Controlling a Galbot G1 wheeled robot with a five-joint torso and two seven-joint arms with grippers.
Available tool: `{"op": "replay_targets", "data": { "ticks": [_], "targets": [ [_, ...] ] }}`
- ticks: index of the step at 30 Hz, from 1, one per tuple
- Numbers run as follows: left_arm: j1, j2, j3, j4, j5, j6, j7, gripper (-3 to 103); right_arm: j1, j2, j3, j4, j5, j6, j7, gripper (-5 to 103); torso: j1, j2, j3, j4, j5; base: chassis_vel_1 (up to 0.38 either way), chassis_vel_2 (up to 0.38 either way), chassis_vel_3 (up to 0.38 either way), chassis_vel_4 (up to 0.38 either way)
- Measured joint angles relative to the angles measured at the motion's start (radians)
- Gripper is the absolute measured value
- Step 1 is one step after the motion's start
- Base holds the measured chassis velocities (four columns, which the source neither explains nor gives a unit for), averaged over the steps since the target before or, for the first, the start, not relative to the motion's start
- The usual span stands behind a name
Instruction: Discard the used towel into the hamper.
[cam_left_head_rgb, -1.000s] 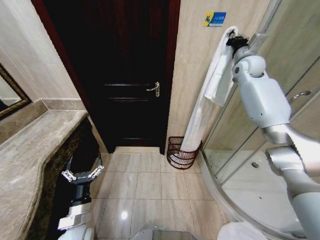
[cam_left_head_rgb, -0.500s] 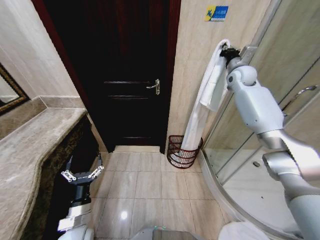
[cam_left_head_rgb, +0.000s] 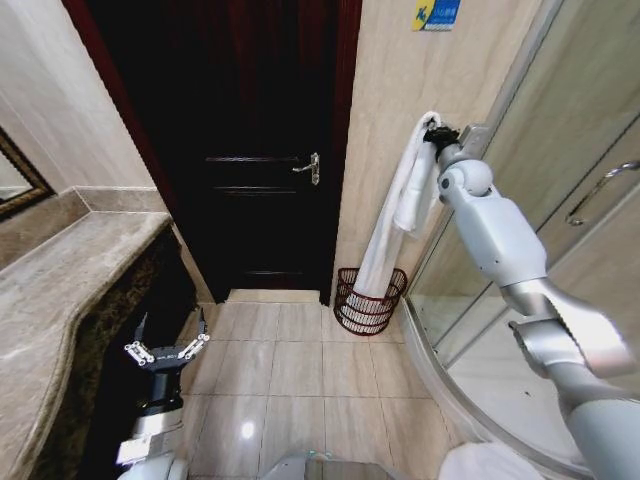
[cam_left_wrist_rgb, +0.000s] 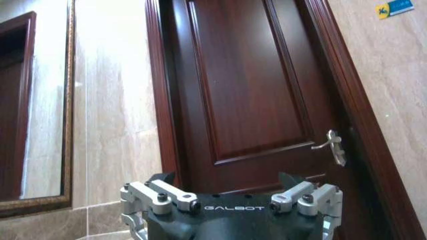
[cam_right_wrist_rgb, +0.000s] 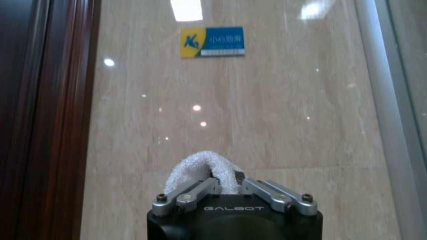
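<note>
The right gripper (cam_left_head_rgb: 432, 133) is raised against the far wall, right of the door (cam_left_head_rgb: 255, 150), its fingers clamped on a fold of the white towel (cam_left_head_rgb: 385, 235). The towel hangs long and limp, its lower end dropping into the hamper (cam_left_head_rgb: 368, 299) on the floor below. It looks soft, light and floppy, so a pinch at the top fold suits it. The left gripper (cam_left_head_rgb: 165, 351) waits low on the near left, fingers spread
</note>
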Motion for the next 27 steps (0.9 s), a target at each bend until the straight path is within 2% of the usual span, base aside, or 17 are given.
{"op": "replay_targets", "data": {
  "ticks": [9, 17, 27],
  "targets": [
    [0.005, 0.0, -0.003, 0.003, -0.013, -0.007, 0.001, 100, -0.001, 0.01, -0.014, -0.065, -0.021, -0.024, -0.031, 2, -0.017, -0.036, -0.019, -0.0001, 0.0006, 0.0, 0.0, 0.0, 0.0],
    [0.004, 0.0, -0.006, 0.005, -0.019, -0.008, 0.002, 100, 0.061, 0.022, -0.038, -0.152, 0.02, -0.064, -0.052, 2, -0.035, -0.079, -0.043, -0.0001, 0.0004, 0.0, 0.0, 0.0, 0.0],
    [0.005, 0.0, -0.012, 0.003, -0.029, -0.008, 0.002, 100, 0.082, 0.016, -0.063, -0.15, 0.054, -0.081, -0.066, 2, -0.055, -0.124, -0.068, 0.0002, 0.0, 0.0, 0.0, 0.0, 0.0]
  ]
}}
